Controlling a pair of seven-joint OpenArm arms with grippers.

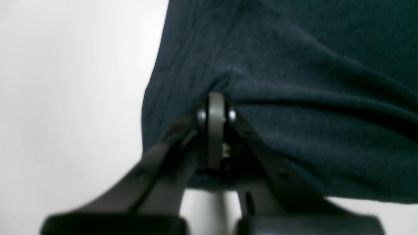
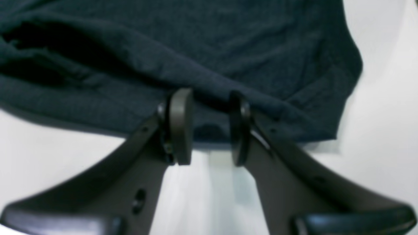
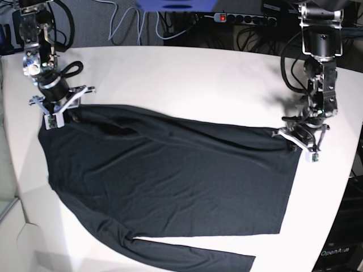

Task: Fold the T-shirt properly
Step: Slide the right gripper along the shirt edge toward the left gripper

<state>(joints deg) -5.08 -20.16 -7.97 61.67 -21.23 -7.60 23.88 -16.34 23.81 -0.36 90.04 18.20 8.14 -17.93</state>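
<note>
My left gripper [image 1: 216, 111] is clamped on the shirt [image 3: 170, 187] edge; my right gripper [image 2: 209, 125] stands parted, hovering above the shirt near its hem. Shirt lies spread on the table [image 3: 187, 79]. Thin, limp cloth; I'd pinch corners.

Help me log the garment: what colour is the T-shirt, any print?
Plain black, no print; the T-shirt shows best in the base view.
</note>
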